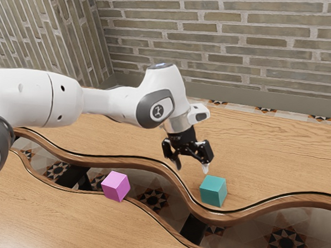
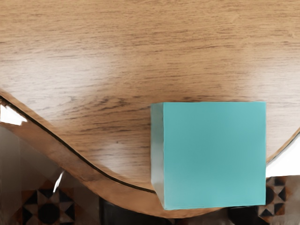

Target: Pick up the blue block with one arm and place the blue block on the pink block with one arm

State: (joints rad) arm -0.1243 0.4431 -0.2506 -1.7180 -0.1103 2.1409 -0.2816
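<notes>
Nothing is done yet: the hand [image 1: 191,162] hovers, fingers apart, just above the blue block [image 1: 213,190] on the bench [image 1: 266,146], with the pink block [image 1: 115,186] bare at its nine o'clock in the exterior view.

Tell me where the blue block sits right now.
The blue block sits on the wooden table by its wavy edge, to the exterior view's right of the pink block, with the open claw hovering just above it.

The wavy-edged wooden tabletop [image 2: 140,47] showed fine grain under a soft sheen; the smooth teal-blue cube [image 2: 213,154] looked evenly matt.
</notes>
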